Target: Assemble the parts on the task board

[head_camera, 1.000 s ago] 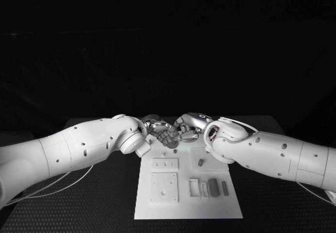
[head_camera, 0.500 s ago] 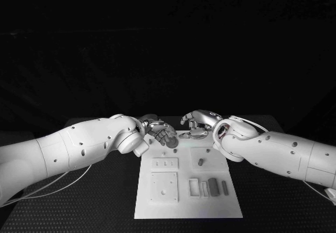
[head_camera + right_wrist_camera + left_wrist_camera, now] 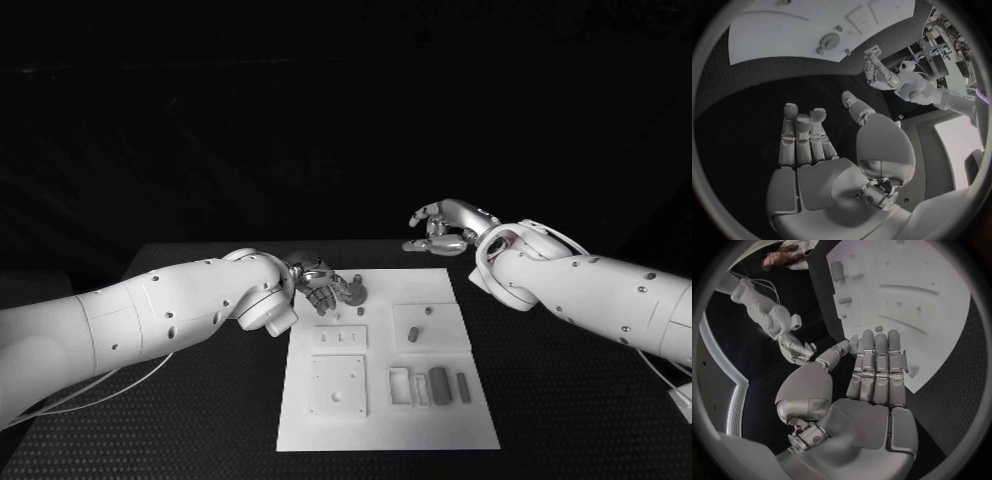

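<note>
Left hand [image 3: 320, 287] at 11 o'clock on task board [image 3: 387, 420], fingers straight, holding nothing; likely positioned to reach a part. Right hand [image 3: 444, 228] empty, fingers apart, off-board at 1 o'clock. Grey parts [image 3: 438, 385] lie at 5 o'clock

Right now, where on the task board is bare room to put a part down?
The task board is bare along its near edge, below the square plate and the row of slots. The far left corner is crowded by the left hand.
</note>
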Robot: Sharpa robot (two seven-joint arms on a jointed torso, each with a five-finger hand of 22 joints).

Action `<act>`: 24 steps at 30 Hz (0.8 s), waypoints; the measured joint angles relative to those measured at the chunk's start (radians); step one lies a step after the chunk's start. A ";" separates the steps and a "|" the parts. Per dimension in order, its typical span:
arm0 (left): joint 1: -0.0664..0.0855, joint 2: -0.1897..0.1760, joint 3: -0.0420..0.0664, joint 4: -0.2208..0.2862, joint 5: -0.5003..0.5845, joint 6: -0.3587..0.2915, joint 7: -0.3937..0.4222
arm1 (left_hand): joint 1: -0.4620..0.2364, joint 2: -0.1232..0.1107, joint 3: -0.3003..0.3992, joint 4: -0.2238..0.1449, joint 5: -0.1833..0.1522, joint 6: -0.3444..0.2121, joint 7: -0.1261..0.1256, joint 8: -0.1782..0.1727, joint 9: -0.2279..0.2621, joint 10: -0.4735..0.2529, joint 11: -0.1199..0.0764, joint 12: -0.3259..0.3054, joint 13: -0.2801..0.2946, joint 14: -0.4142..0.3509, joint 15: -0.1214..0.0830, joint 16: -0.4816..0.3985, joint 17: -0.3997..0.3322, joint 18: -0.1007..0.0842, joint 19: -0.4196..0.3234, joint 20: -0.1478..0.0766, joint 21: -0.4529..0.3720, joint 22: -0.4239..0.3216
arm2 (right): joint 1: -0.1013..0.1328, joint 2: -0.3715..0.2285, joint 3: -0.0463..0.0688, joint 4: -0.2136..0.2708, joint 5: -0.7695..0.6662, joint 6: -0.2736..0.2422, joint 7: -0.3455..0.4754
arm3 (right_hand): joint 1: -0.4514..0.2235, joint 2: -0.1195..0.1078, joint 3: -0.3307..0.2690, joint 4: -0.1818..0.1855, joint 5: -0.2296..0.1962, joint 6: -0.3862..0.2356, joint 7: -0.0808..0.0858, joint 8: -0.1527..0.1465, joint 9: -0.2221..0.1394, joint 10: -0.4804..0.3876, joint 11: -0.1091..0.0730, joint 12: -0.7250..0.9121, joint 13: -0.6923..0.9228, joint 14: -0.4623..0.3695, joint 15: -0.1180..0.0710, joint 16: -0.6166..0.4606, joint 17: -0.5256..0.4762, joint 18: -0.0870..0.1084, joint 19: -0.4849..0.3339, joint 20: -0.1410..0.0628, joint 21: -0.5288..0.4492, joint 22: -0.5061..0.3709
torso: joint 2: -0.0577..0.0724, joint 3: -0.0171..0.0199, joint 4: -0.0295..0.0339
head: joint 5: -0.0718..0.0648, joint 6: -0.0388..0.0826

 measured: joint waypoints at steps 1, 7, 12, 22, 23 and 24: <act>0.000 -0.002 -0.002 0.004 -0.016 -0.005 -0.009 | 0.007 0.007 0.001 0.001 -0.009 0.000 0.000 0.000 0.000 0.000 0.000 0.004 0.004 0.003 -0.001 0.006 0.003 0.000 0.002 -0.002 0.003 0.004 | 0.000 0.004 0.018 -0.017 0.015 0.000 0.003 | -0.002 0.006 -0.004 -0.002 0.000 0.002 -0.002 0.000 0.000 -0.002 -0.002 0.000 -0.001 0.000 0.000 0.000 -0.001 0.000 0.000 0.000 0.000 0.000 | 0.000 0.0000 -0.0003 | 0.001 0.000; -0.001 -0.011 -0.026 0.028 -0.104 -0.042 -0.072 | 0.008 0.007 0.015 -0.004 -0.045 0.000 0.000 -0.003 0.000 0.000 0.000 0.057 0.050 -0.001 -0.005 0.062 0.031 0.000 0.002 -0.002 0.041 0.057 | 0.045 0.019 0.051 -0.110 0.128 -0.002 0.024 | 0.000 0.023 -0.019 -0.017 0.000 0.003 -0.003 0.000 0.000 -0.004 -0.004 0.005 -0.007 0.000 0.000 0.000 -0.004 0.000 -0.004 0.004 0.000 0.000 | 0.000 0.0029 0.0002 | 0.005 -0.008; -0.001 -0.017 -0.033 0.051 -0.167 -0.053 -0.116 | 0.010 0.005 0.016 -0.004 -0.045 -0.001 -0.001 0.020 0.000 -0.010 -0.013 0.237 0.195 0.004 -0.038 0.227 0.099 -0.001 0.018 -0.033 0.150 0.176 | 0.070 0.035 0.052 -0.164 0.186 0.000 0.033 | 0.000 0.034 -0.030 -0.027 0.000 0.011 -0.003 0.000 0.001 -0.003 -0.004 0.009 -0.010 0.000 0.000 0.007 -0.005 0.000 -0.004 0.004 0.000 0.000 | 0.000 0.0031 0.0026 | 0.001 -0.015; -0.001 -0.008 -0.049 0.086 -0.262 -0.077 -0.185 | 0.010 0.005 0.025 0.002 -0.003 -0.002 -0.009 0.023 0.000 -0.015 -0.033 0.617 0.415 0.009 -0.087 0.523 0.156 -0.011 0.057 -0.067 0.328 0.360 | 0.073 0.049 0.051 -0.205 0.230 0.017 0.038 | -0.004 0.037 -0.033 -0.030 0.000 0.011 -0.003 0.000 0.001 -0.003 -0.004 0.009 -0.011 0.000 0.000 0.007 -0.007 0.000 -0.004 0.004 0.000 0.000 | 0.000 0.0050 0.0026 | 0.001 -0.028; -0.001 -0.005 -0.049 0.087 -0.268 -0.081 -0.190 | 0.010 0.005 0.025 0.003 0.000 -0.002 -0.009 0.023 0.000 -0.015 -0.033 0.631 0.418 0.007 -0.090 0.534 0.152 -0.011 0.057 -0.067 0.332 0.365 | 0.073 0.050 0.051 -0.207 0.231 0.018 0.038 | -0.004 0.037 -0.033 -0.030 0.000 0.011 -0.003 0.000 0.001 -0.003 -0.004 0.009 -0.012 0.000 0.000 0.007 -0.007 0.000 -0.004 0.004 0.000 0.000 | 0.000 0.0050 0.0026 | 0.000 -0.029; -0.001 -0.002 -0.048 0.088 -0.276 -0.088 -0.197 | 0.010 0.005 0.025 0.003 0.005 -0.002 -0.009 0.023 0.000 -0.014 -0.033 0.646 0.421 0.007 -0.090 0.547 0.147 -0.011 0.061 -0.064 0.336 0.372 | 0.073 0.051 0.051 -0.210 0.233 0.021 0.038 | -0.004 0.037 -0.033 -0.030 0.000 0.011 -0.003 0.000 0.001 -0.003 -0.004 0.009 -0.012 0.000 0.000 0.007 -0.007 0.000 -0.004 0.004 0.000 0.000 | 0.000 0.0044 0.0026 | -0.001 -0.030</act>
